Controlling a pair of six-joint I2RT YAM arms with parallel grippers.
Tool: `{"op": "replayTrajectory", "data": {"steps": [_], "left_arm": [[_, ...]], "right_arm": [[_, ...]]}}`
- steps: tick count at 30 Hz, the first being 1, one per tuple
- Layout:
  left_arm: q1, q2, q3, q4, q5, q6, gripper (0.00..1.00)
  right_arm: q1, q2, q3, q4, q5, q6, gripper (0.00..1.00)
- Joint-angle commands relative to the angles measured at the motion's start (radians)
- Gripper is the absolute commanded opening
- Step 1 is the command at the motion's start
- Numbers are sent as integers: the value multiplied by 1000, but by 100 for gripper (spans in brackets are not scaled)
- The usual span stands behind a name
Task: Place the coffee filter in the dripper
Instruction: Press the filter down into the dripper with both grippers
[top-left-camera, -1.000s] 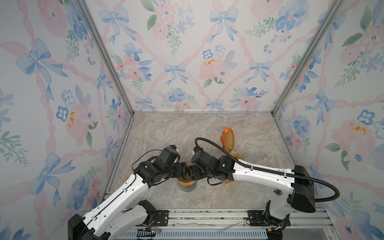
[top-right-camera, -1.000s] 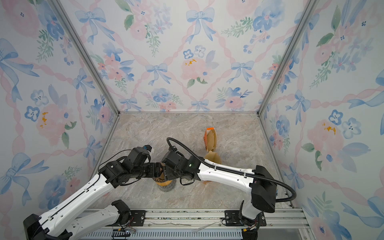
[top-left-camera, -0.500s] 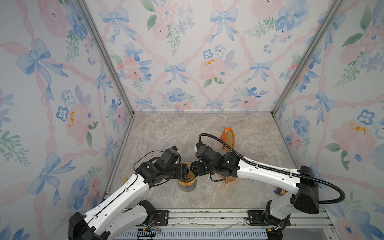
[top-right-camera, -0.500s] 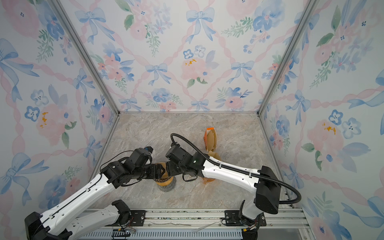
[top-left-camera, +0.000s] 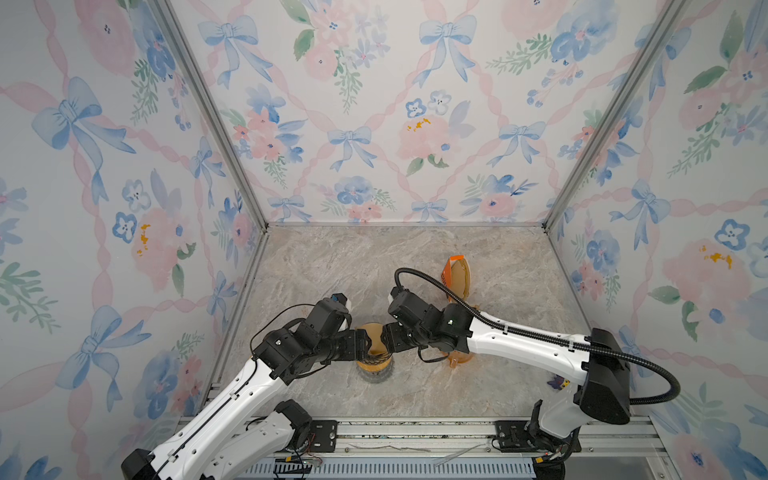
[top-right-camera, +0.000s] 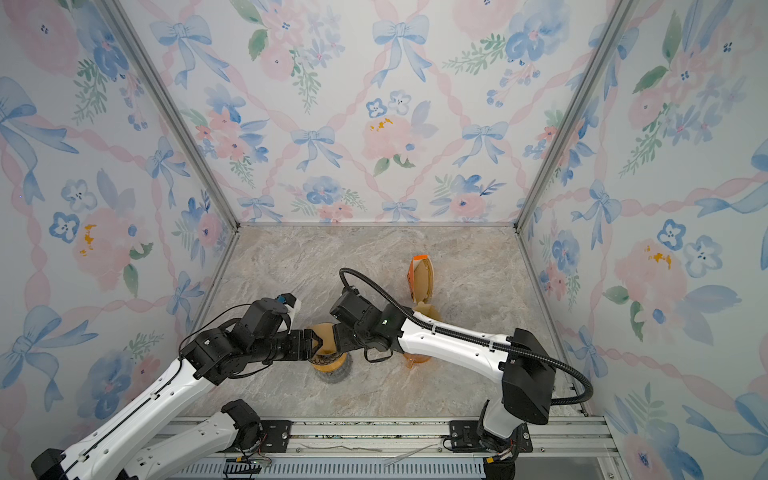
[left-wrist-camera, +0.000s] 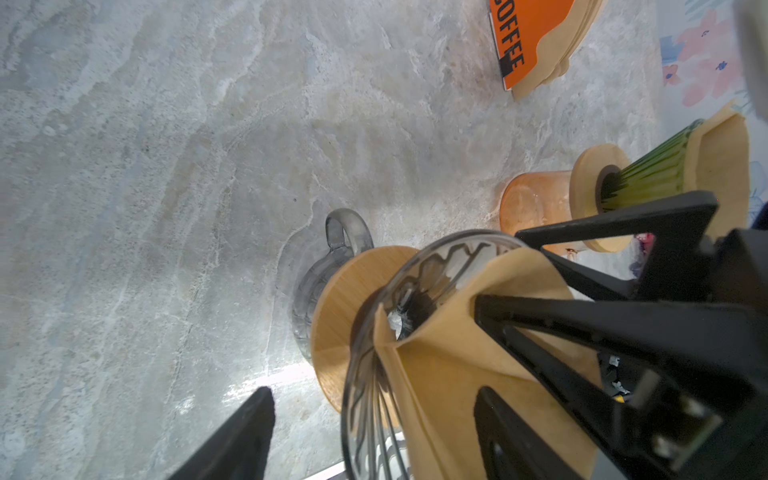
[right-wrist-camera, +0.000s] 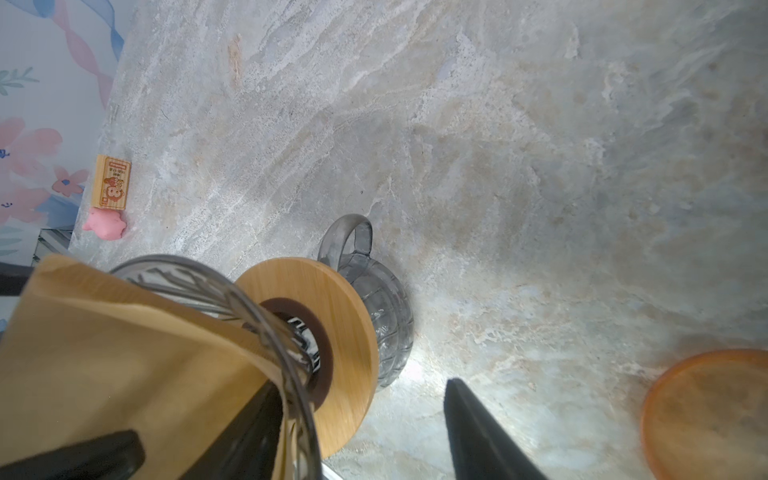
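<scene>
Coffee filter (left-wrist-camera: 449, 357) sits in glass dripper (left-wrist-camera: 345, 299)
Left gripper (top-left-camera: 366, 345) and right gripper (top-left-camera: 385, 338) meet there, jaws wide, each set about its rim.

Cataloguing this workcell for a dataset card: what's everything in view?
coffee filter: 1, brown, in the clear dripper
clear dripper: 1, glass, wooden collar, on grey carafe
grey carafe: 1, smoky, front centre
green dripper: 1, ribbed green, on the orange glass
second filter: 1, brown, in the green dripper
orange glass: 1, orange, right of the carafe
filter pack: 1, orange label, farther back
wooden block: 1, tan, by a wall
pink toy: 1, pink, beside the block
table: 1, grey marble
left gripper: 1, black, open at clear dripper
right gripper: 1, black, open, facing it
</scene>
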Motion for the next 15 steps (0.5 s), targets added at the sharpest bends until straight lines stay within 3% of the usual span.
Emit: {"op": "replayTrajectory", "data": {"steps": [1,15], "left_arm": [[5,2,10,-42,-4,-3,74],[8,63,-6,-64,-62,-16,71]], "right_arm": [[-10,16,25,-37,19,-9,64],[-10,-8,9,-37,30,-14,64]]}}
